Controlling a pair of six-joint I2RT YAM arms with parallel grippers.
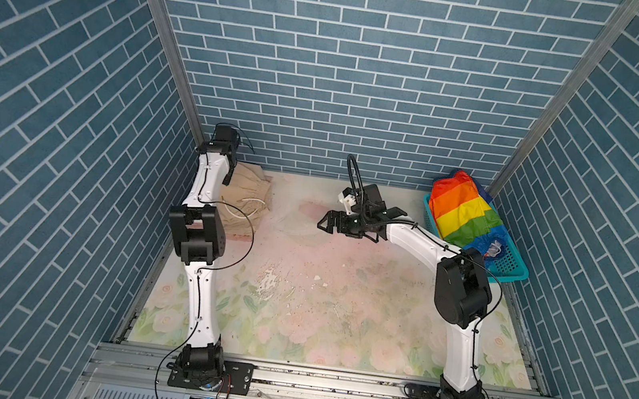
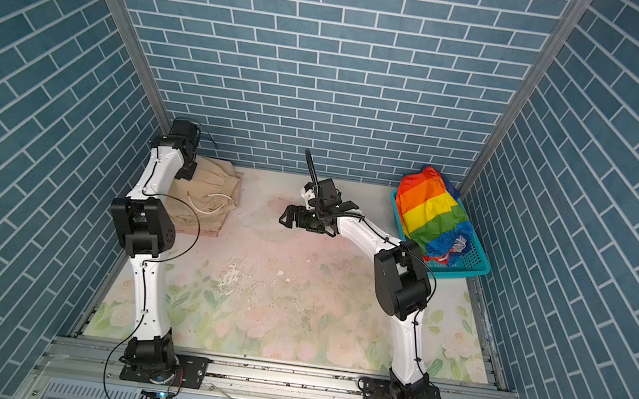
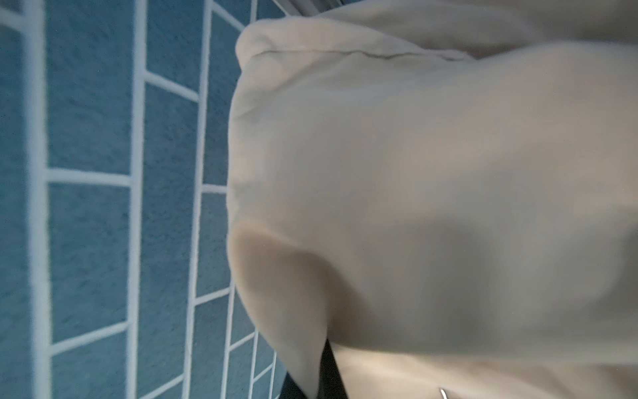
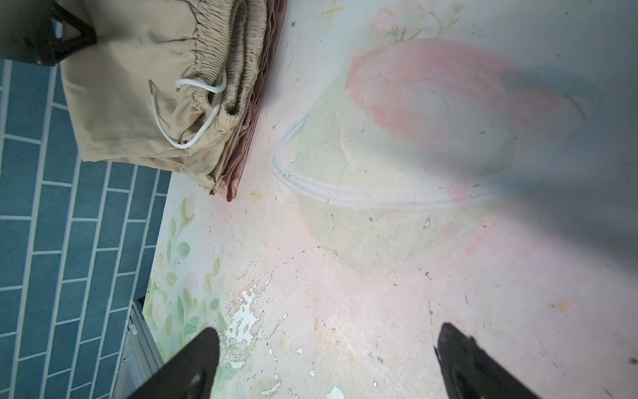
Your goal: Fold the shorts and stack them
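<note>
The beige shorts (image 1: 244,203) lie folded in the far left corner of the flowered desk (image 1: 338,295), gathered waistband facing the middle and a white drawstring (image 4: 193,138) looped across the top. They sit squarely on the pale pink shorts (image 4: 248,138), which show only as a thin edge peeking out from under them. The left claw (image 1: 227,181) is up above the far left corner of this stack with its fingers pressed together. In the left wrist view beige cloth (image 3: 414,207) bulges right up against the lens and covers nearly all of the claw, so whether a fold is caught between the fingers cannot be told. The right claw (image 1: 326,224) hangs above the bare middle of the desk, well apart from the stack, pointing toward it with its fingers spread wide and nothing between them – the right wrist view shows both dark fingertips (image 4: 207,345) with only the worn desk print below. The rainbow-striped shorts (image 1: 462,215) are heaped, unfolded, in the teal basket (image 1: 511,272) at the far right edge, bulging above its rim.
</note>
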